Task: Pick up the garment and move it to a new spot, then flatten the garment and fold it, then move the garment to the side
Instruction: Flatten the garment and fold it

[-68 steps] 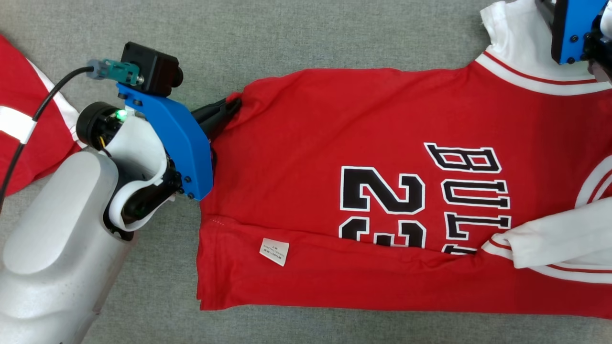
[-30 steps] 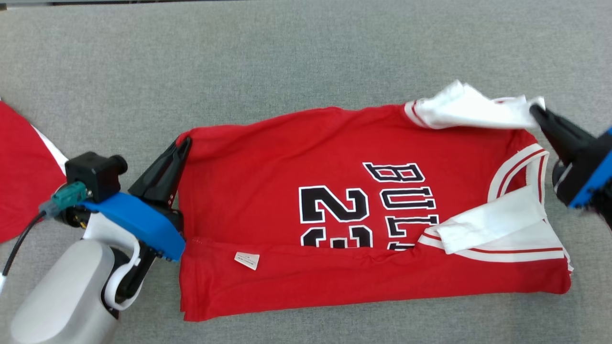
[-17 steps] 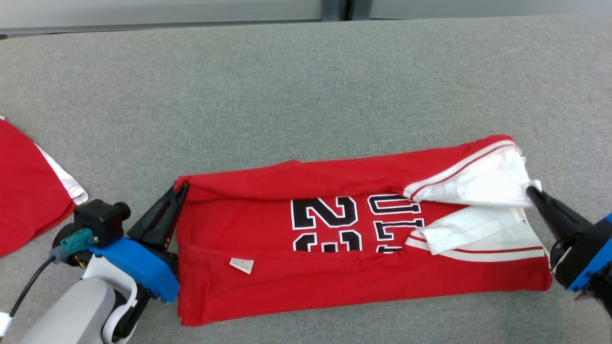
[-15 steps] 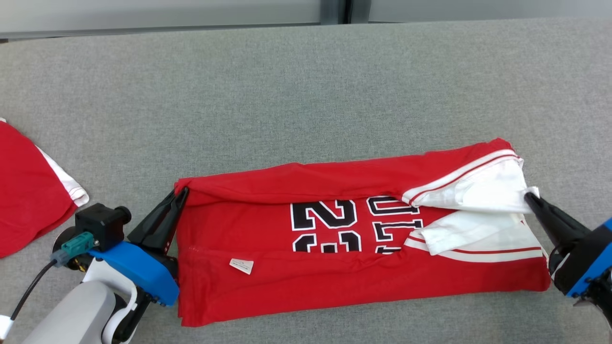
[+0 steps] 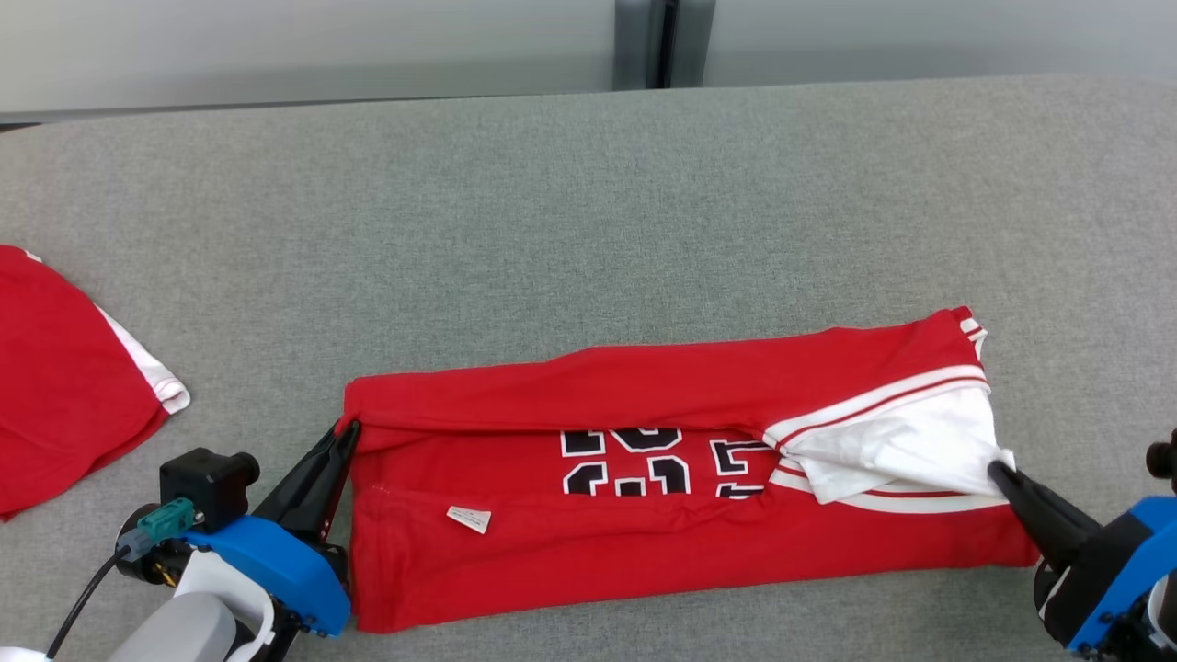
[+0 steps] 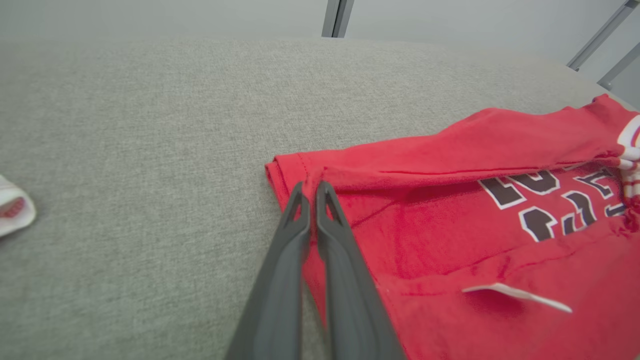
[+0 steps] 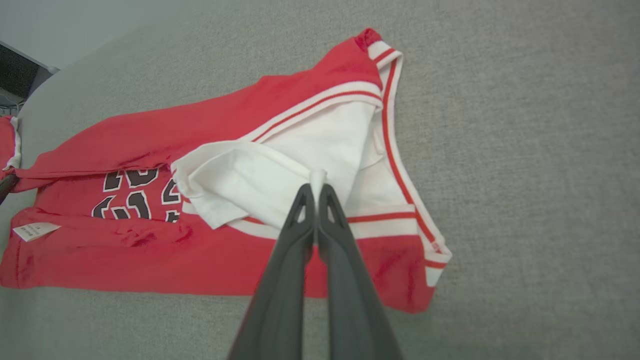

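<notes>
The garment (image 5: pixel 644 542) is a red jersey with black-and-white lettering and white sleeves, lying as a long folded strip across the near part of the grey table. Its far long edge is folded over toward me, covering the top of the lettering. My left gripper (image 5: pixel 345 432) is shut on the garment's red hem corner at its left end (image 6: pixel 312 186). My right gripper (image 5: pixel 998 471) is shut on the white sleeve fabric at the right end (image 7: pixel 316 186). A small white label (image 5: pixel 469 519) lies on the lower fold.
Another red and white garment (image 5: pixel 64 395) lies at the table's left edge. The grey table (image 5: pixel 588 211) stretches wide beyond the jersey to its far edge, with a pale wall and a dark post (image 5: pixel 657 41) behind it.
Both grippers have drawn the far edge of the garment toward me, folding it over the lettering. The camera has tilted up, so the table's far edge now shows.
</notes>
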{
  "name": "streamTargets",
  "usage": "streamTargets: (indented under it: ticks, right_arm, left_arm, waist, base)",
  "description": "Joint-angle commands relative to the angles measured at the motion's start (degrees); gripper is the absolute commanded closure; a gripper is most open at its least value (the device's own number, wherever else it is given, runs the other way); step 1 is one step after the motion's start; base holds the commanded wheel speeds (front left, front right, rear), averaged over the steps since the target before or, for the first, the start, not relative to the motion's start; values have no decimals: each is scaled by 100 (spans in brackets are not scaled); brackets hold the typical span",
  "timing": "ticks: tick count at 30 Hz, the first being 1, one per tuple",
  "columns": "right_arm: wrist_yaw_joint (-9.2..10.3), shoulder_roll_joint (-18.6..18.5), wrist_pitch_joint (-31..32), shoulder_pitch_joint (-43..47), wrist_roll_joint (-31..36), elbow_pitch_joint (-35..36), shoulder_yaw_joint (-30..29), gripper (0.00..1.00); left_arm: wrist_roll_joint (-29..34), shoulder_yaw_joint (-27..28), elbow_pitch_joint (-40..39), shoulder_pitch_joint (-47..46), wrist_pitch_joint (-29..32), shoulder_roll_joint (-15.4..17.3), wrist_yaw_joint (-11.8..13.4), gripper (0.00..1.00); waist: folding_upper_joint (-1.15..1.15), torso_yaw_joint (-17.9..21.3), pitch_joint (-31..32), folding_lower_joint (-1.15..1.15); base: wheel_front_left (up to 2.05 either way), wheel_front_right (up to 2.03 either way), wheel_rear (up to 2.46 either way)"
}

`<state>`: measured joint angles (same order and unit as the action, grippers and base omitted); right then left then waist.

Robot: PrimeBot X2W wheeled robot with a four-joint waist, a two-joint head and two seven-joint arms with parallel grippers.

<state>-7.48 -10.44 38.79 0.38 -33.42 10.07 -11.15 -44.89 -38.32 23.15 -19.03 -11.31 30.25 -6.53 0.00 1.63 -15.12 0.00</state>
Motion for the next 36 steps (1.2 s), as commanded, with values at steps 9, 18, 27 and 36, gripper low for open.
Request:
streamTargets:
  ticks: [9,18,27,36]
  right_arm:
    - [-3,145,-80,374,287,-186,-243,0]
    - [-3,253,-364,-19,929,-333,-583,0]
    - [-3,488,-844,-782,1553,-1313,-632,0]
    - [-3,441,-1054,-1748,2117,-3025,-548,0]
  left_arm:
    - [-121,63,191,294,-210,-259,202,0]
    - [293,999,-547,443,-389,-612,551,0]
    - [1210,1860,-965,701,-393,-1167,519,0]
    - [1391,2024,-614,557,-394,-1342,388,0]
  waist:
    - [0,-54,352,0]
    - [0,-168,612,0]
    - [0,-248,655,0]
    - [0,-381,487,0]
  base:
    - [0,0,0]
    - [0,0,0]
    - [0,0,0]
    - [0,0,0]
